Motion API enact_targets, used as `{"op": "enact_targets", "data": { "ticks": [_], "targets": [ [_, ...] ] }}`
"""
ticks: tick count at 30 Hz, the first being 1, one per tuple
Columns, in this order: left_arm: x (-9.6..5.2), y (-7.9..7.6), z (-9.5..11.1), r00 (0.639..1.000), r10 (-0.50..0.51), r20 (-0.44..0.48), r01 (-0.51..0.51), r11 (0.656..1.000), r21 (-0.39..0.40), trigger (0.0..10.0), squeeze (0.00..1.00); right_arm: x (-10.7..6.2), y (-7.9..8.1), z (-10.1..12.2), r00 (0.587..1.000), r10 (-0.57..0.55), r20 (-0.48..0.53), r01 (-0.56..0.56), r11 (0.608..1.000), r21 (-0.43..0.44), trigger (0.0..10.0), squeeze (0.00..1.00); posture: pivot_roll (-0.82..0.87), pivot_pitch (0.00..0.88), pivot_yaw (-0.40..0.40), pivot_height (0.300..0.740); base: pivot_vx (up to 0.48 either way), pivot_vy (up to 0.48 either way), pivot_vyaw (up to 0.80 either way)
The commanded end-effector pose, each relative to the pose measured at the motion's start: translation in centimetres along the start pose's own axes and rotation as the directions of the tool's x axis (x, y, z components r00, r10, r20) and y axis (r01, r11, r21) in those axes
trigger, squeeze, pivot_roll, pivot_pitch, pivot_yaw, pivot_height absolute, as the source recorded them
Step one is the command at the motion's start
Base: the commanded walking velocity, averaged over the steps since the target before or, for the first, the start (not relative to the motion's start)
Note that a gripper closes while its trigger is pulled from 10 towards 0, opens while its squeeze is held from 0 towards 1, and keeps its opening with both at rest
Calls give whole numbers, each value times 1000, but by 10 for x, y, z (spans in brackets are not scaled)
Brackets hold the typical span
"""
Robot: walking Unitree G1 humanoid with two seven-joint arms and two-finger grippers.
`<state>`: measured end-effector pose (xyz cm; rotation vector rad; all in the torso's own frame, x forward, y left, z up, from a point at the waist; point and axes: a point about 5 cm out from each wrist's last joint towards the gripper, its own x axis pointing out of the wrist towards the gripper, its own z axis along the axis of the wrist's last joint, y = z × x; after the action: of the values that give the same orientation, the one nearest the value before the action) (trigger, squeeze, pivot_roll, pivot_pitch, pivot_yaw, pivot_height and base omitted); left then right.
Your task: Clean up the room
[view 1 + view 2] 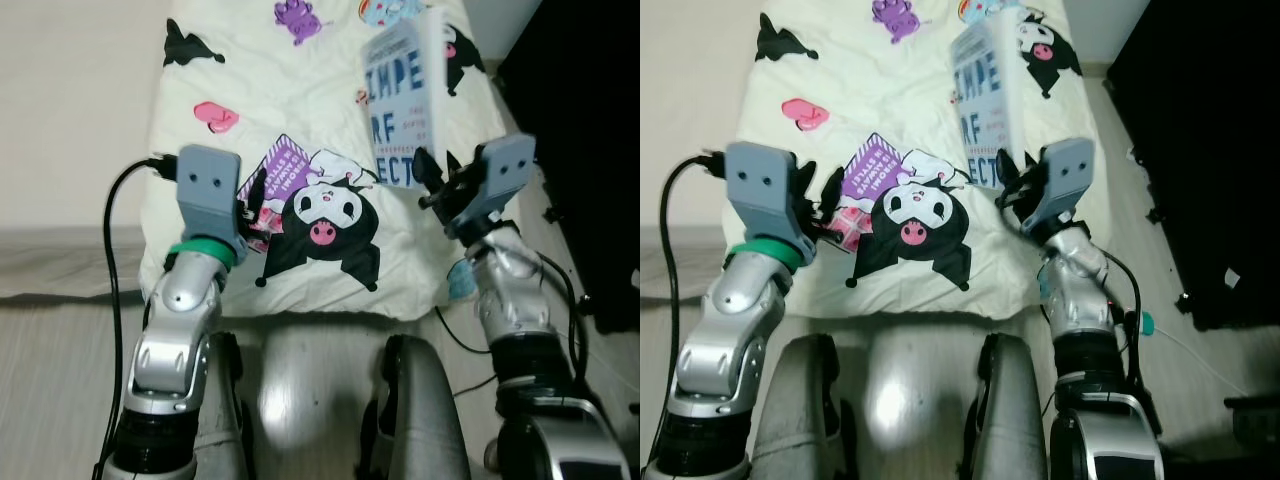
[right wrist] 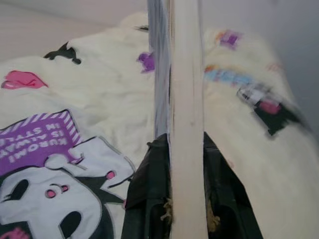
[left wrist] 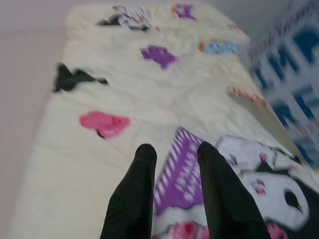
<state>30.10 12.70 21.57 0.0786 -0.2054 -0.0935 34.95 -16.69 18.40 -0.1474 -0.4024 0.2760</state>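
White-and-blue book (image 1: 404, 100) – a flat slab with big blue block letters on the cover – is clamped at its lower edge by the right gripper (image 2: 174, 164), fingers closed on both faces. It's held up over the bed's (image 1: 190, 150) right edge, long axis running away from the robot, top end pointing toward the far end of the bed; cream page edge faces the wrist camera. Bed cover is soft, wrinkled cream fabric with cartoon prints. Left gripper (image 3: 172, 164) hovers over the near left part of the bed – fingers slightly apart, holding nothing.
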Motion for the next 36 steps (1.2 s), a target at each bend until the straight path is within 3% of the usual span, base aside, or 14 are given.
{"op": "enact_targets", "data": {
  "ticks": [1, 3, 8, 26, 36],
  "targets": [
    [-1, -1, -6, 1000, -3, -20, 3, 1000, -8, 10000, 0, -3, -6, 8, 997, -51, 55, 54, 997, -58, 10000, 0, 39, 75, -9, 575, 0, 0, 0],
    [0, -3, -6, 1000, -6, -18, 6, 1000, -12, 10000, 0, -6, -8, 11, 995, -78, 70, 87, 986, -140, 10000, 0, 34, 63, -4, 585, 0, 0, 0],
    [5, -5, -13, 999, -10, -44, 9, 999, -30, 10000, 0, -10, -14, 15, 988, -127, 87, 141, 973, -184, 10000, 0, 21, 47, 1, 610, 0, 0, 0],
    [10, -12, -22, 997, -29, -65, 26, 999, -36, 10000, 0, -10, -14, 14, 985, -146, 87, 162, 961, -224, 10000, 0, 17, 38, -2, 675, 0, 0, 0],
    [10, -16, -28, 995, -44, -85, 42, 999, -21, 10000, 0, -13, -16, 5, 981, -192, 42, 196, 961, -197, 10000, 0, 16, 42, 4, 715, 0, 0, 0]
  ]
}}
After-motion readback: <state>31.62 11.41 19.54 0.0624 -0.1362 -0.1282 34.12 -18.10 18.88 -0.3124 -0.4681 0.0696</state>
